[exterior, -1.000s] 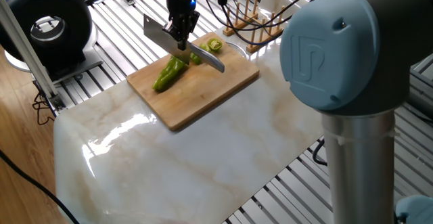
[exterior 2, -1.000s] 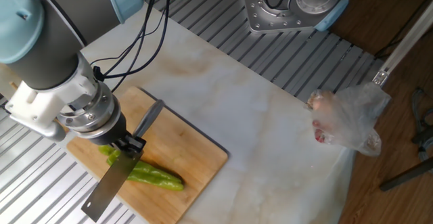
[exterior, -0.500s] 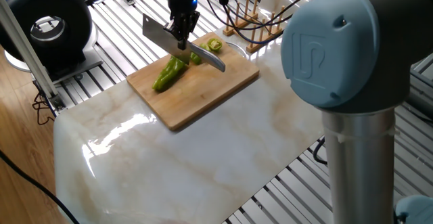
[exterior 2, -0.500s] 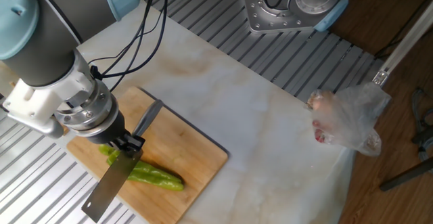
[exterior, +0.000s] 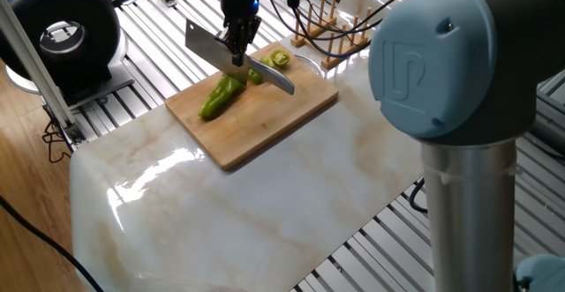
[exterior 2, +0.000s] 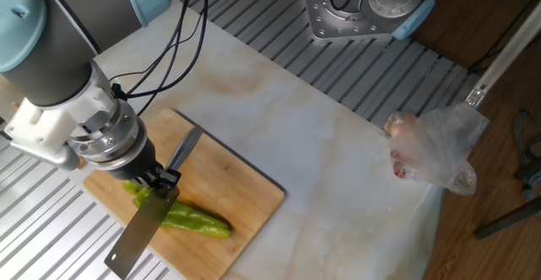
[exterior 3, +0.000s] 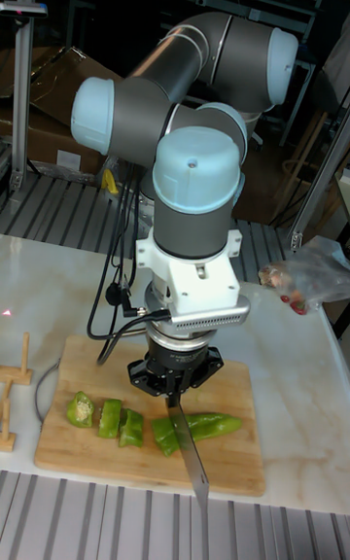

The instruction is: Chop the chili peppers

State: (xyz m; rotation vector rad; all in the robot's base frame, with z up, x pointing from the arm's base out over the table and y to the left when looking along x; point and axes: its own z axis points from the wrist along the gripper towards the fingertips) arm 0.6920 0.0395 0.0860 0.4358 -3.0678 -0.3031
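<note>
The chili pepper (exterior 3: 209, 424) lay on the cutting board (exterior 3: 233, 468), its long uncut part pointing away from three cut pieces (exterior 3: 109, 418) at the other end. My gripper (exterior 3: 175, 402) was clamped on the knife (exterior 3: 192, 458), whose blade crossed the pepper just above its cut end. The board sat on the marble slab (exterior: 265, 204); a plastic bag (exterior 2: 435, 149) lay well apart, near the slab's edge.
</note>
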